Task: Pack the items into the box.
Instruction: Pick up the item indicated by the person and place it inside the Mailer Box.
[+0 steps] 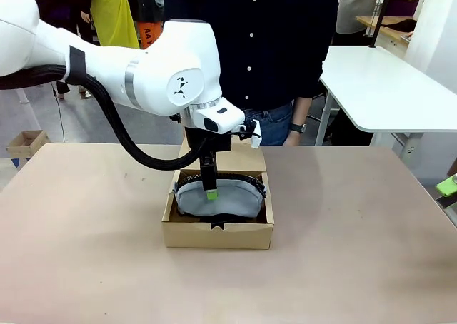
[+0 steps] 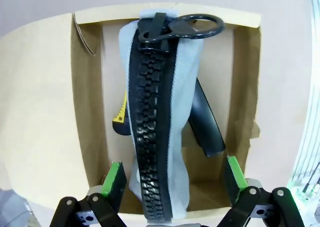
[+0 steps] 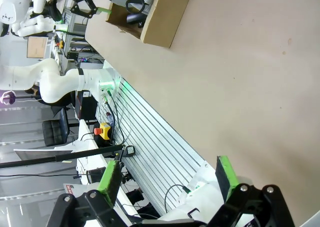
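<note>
The brown cardboard box [image 1: 218, 235] sits mid-table with its lid flap folded back toward the person. Inside it the grey-blue pouch [image 1: 221, 201] stands on edge, black zipper up [image 2: 150, 117]. Half hidden on one side of the pouch lies the yellow-and-black utility knife [image 2: 120, 118], and the black stapler-like tool [image 2: 206, 127] lies on the other. My left gripper [image 1: 210, 190] points straight down into the box, open, its green pads [image 2: 114, 179] standing either side of the pouch's middle with gaps. My right gripper [image 3: 168, 177] is open and empty at the table's right edge.
A person in a dark shirt stands right behind the box at the far side. A white table [image 1: 385, 88] stands back right. A small carton [image 1: 25, 142] sits on the floor far left. Bare tabletop [image 1: 357, 252] spreads around the box.
</note>
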